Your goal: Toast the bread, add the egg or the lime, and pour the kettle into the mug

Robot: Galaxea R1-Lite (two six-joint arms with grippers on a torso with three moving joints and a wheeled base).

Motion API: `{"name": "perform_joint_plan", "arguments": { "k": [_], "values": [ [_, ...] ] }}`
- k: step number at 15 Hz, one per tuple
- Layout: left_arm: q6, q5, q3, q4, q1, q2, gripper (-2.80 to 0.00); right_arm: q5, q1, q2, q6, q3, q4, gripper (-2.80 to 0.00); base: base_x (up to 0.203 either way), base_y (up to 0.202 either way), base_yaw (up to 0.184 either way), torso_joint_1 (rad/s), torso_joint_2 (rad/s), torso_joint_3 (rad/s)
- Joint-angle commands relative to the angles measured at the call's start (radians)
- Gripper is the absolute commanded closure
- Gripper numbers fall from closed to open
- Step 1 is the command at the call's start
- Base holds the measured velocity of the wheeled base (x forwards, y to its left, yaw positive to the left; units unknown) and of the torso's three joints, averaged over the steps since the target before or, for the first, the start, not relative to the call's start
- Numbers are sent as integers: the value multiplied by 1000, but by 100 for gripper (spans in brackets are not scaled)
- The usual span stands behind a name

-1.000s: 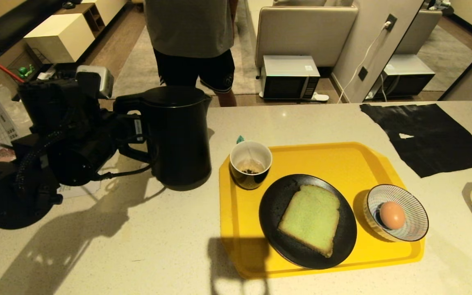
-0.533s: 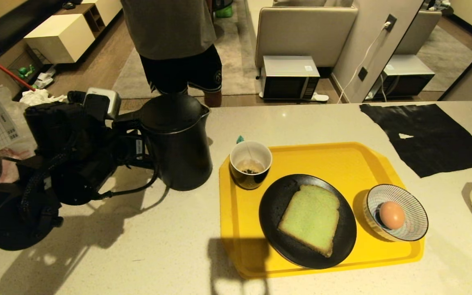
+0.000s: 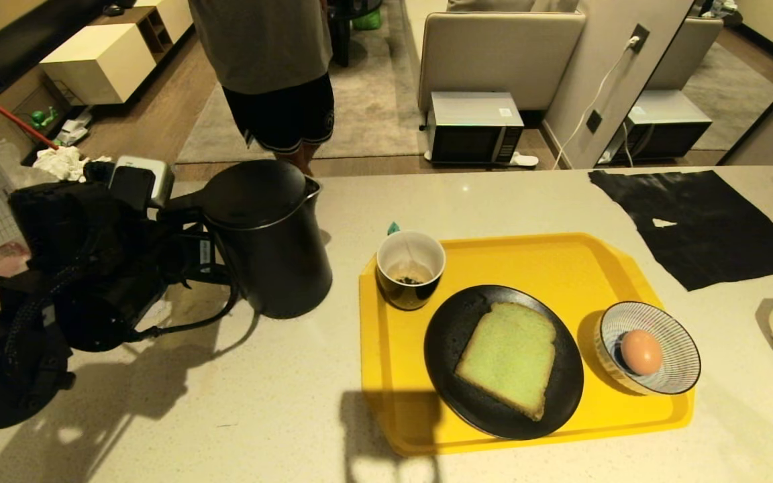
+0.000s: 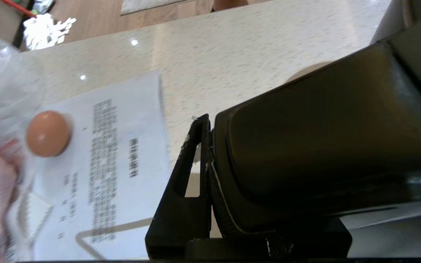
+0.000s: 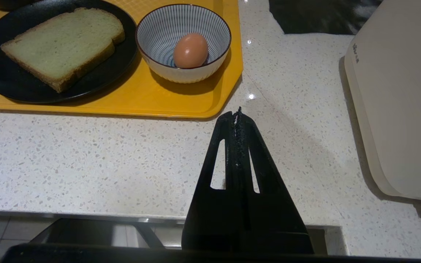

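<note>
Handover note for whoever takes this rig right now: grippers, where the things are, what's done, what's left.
Left gripper: shut on the kettle handle, kettle upright, left of the tray.
Right gripper: shut, empty, over the counter near the tray's corner.
On the tray: mug with tea bag, water visible; bread on the black plate; egg in the striped bowl.
Done: bread plated, egg in bowl, kettle poured into mug.
Left: set kettle down, let go of it.
</note>
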Motion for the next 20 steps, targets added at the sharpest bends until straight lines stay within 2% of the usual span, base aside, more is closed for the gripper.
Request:
{"name": "perform_joint_plan", "arguments": {
  "k": [1,3,4,10,14,20],
  "values": [
    [3,-29,34,-3,26,-13,0,1,1,2,-1,28,-1,0,0,0,0,0,0,0],
    [4,-36,48,-2,34,-21,0,1,1,2,-1,28,-1,0,0,0,0,0,0,0],
    [7,-36,49,-2,34,-26,-280,1,0,2,-1,26,-1,0,0,0,0,0,0,0],
    [14,-38,50,10,27,-44,-280,1,0,2,-1,28,-1,0,0,0,0,0,0,0],
    [17,-43,120,29,-18,-95,-280,1,0,2,-1,28,-1,0,0,0,0,0,0,0],
    [16,-46,201,78,-41,-238,-280,1,1,2,-1,28,-1,0,0,0,0,0,0,0]
  ]
}}
